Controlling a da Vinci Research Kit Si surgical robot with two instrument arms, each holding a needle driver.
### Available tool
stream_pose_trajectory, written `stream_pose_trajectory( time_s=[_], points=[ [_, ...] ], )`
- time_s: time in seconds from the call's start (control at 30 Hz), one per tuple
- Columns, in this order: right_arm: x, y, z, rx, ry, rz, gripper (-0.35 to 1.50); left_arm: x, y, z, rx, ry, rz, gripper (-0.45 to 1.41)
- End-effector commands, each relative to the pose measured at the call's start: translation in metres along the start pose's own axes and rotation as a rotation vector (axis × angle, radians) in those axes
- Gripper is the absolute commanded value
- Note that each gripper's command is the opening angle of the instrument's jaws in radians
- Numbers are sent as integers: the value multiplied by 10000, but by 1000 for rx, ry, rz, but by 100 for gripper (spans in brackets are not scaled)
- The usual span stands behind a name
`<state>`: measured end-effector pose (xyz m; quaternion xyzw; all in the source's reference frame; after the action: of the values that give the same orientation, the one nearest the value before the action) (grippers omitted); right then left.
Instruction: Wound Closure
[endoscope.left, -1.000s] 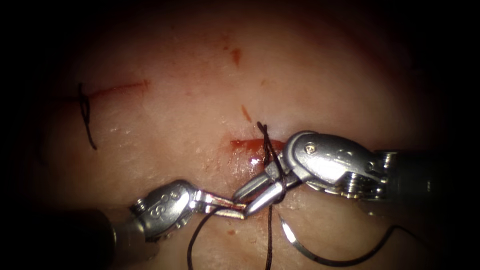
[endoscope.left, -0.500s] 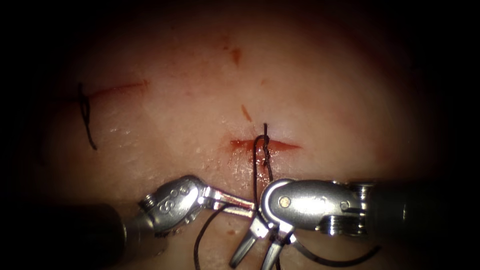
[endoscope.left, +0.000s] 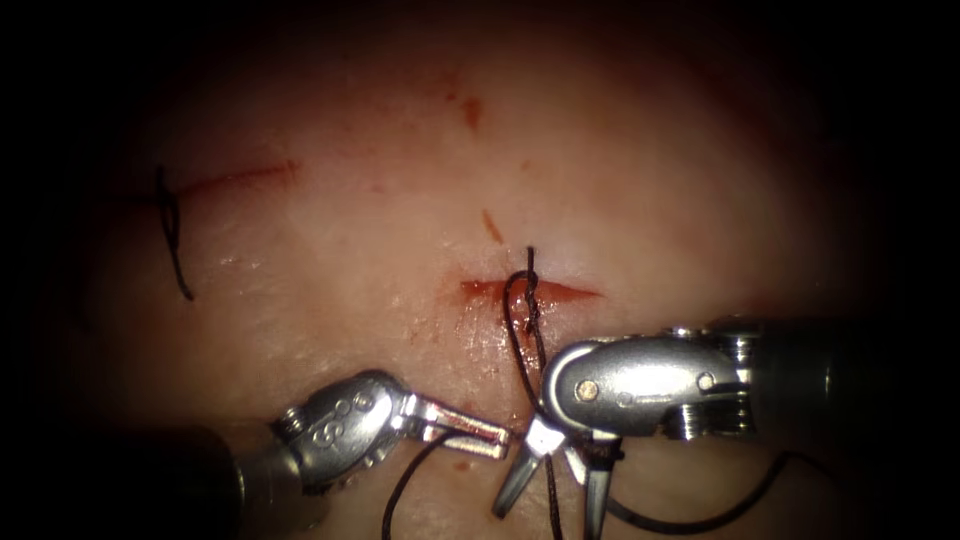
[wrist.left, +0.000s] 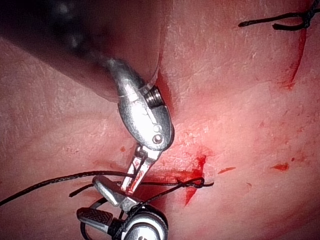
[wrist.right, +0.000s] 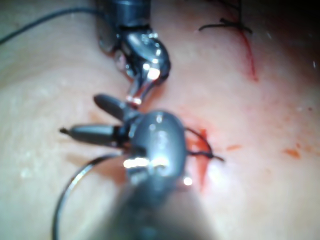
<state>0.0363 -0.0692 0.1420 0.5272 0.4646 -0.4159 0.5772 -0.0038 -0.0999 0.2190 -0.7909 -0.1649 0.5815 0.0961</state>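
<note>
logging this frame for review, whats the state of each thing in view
left gripper: shut on the thread, near side of the cut
right gripper: open, holding nothing, thread running between its fingers
thread: looped through the cut, strands trailing down to both grippers
needle: free, lying on the tissue, not in it
cut: open, red fluid along it, one stitch across
tissue: earlier tied stitch at left
</note>
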Motion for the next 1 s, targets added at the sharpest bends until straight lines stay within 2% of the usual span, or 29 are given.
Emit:
stream_pose_trajectory(
  time_s=[0.03, 0.17, 0.3, 0.43, 0.5, 0.6, 0.63, 0.7, 0.77, 0.83, 0.93, 1.0],
  points=[
    [-5, 10, 7, 7, -18, 0, 66, -9, 5, 3, 4, 0, -3, -45],
    [-12, 10, 24, 37, -61, -28, 61, -7, 2, 2, 11, -1, -6, -45],
    [-25, -4, 42, 61, -106, -63, 58, -8, -2, 0, 15, -2, -6, -45],
    [-41, -10, 43, 57, -174, -75, 53, -9, -3, 2, 16, -2, -6, -45],
    [-44, -9, 40, 51, -195, -83, 31, -10, -3, 3, 17, -3, -5, -45],
    [-46, -3, 33, 20, -198, -86, -35, -10, -3, 4, 18, -3, -5, -45],
    [-46, -1, 31, 2, -196, -85, -35, -10, -3, 4, 18, -3, -5, -45],
    [-41, 10, 19, -124, -171, -83, -35, -11, -2, 3, 17, -3, -4, -45],
    [-39, 11, 10, -170, -138, -64, -35, -12, -1, 2, 16, -4, -3, -45],
    [-37, 9, 3, -203, -109, -52, -35, -12, 0, 1, 18, -4, -3, -45],
    [-28, -1, -23, -309, -61, -37, -35, -12, 2, -3, 20, -6, -3, -45],
    [-23, -7, -37, -342, -39, -23, -35, -12, 3, -5, 25, -8, -2, -45]
  ],
)
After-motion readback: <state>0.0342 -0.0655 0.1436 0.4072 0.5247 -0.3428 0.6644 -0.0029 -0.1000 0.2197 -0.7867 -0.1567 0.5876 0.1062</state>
